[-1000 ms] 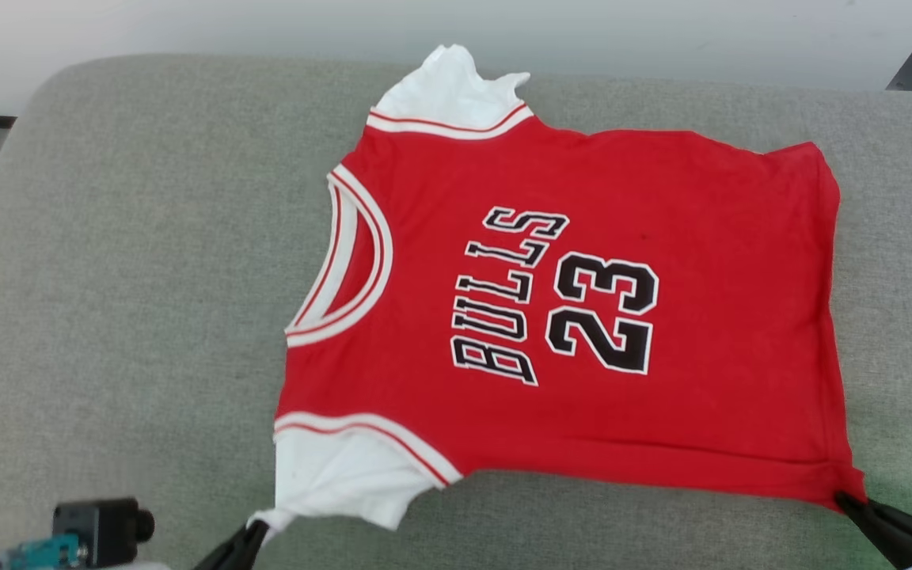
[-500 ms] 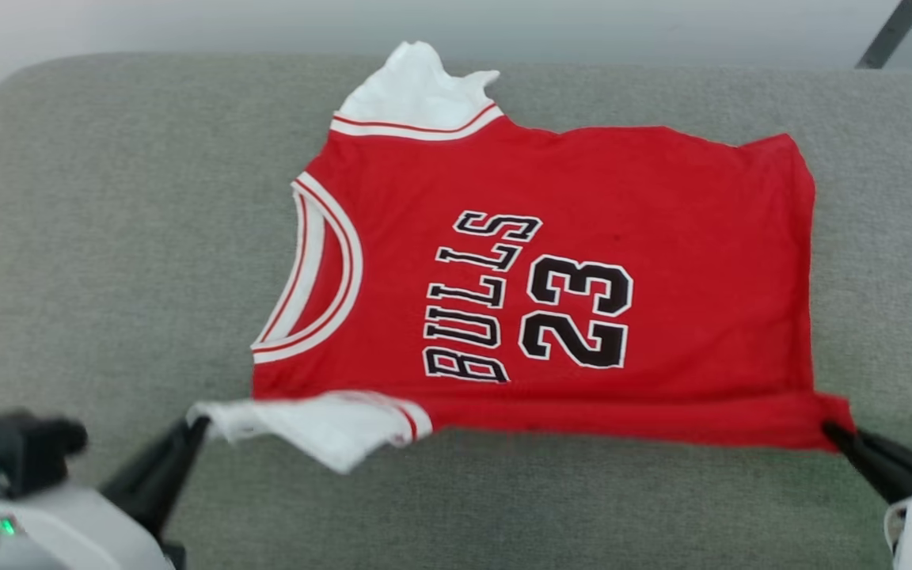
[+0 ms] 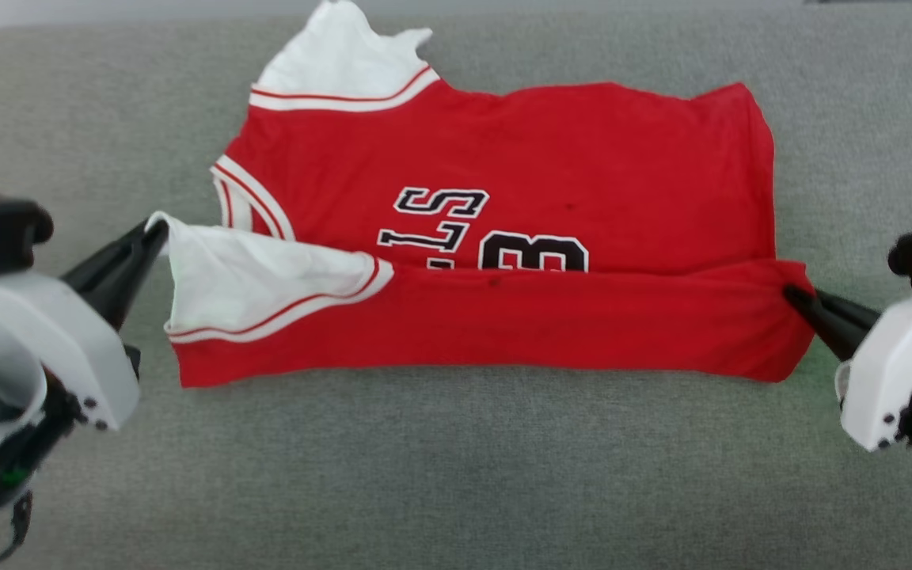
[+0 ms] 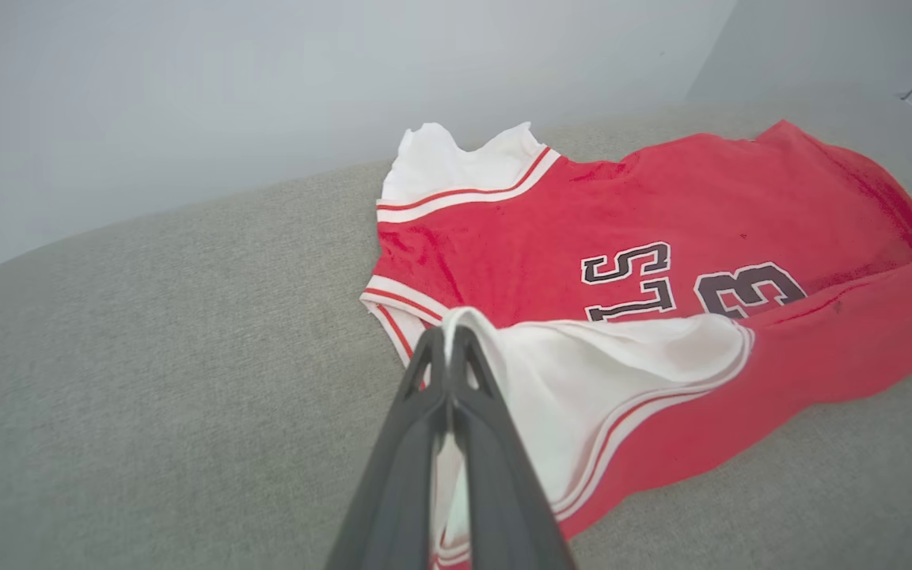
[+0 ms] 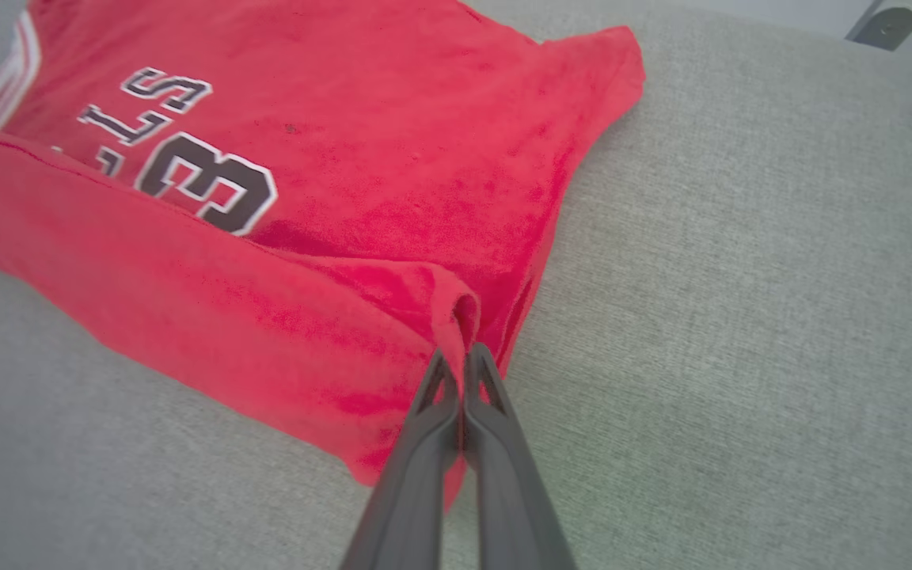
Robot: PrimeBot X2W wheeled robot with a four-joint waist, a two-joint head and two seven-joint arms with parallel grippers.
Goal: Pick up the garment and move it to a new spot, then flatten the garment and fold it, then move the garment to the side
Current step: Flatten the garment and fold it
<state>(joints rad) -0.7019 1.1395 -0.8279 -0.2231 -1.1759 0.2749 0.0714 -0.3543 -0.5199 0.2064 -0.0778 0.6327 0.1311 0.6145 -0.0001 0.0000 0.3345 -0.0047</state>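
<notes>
Across the middle of the padded grey bench (image 3: 456,475), the garment (image 3: 567,150) is lying with its collar toward the bench's left end and its hem toward the right end. Its near long edge is being held up and doubled over toward the far edge, so a red band is covering part of the black lettering (image 3: 440,214). At the left end of that fold, the left gripper (image 3: 157,231) is pinching the tip of the white sleeve (image 3: 250,277), its dark fingers pressed tight together on the cloth. At the right end, the right gripper (image 3: 790,293) is clamping the red hem corner in the same way, fingers closed on a small pucker of fabric. The other white sleeve (image 3: 337,59) is resting near the bench's far edge. The bench's woven grey cover is spreading wide around the shirt, toward the near edge and both ends. Behind the far edge a plain pale wall (image 4: 187,103) is rising, and a grey metal fitting (image 5: 879,20) is poking in beyond the far right corner.
</notes>
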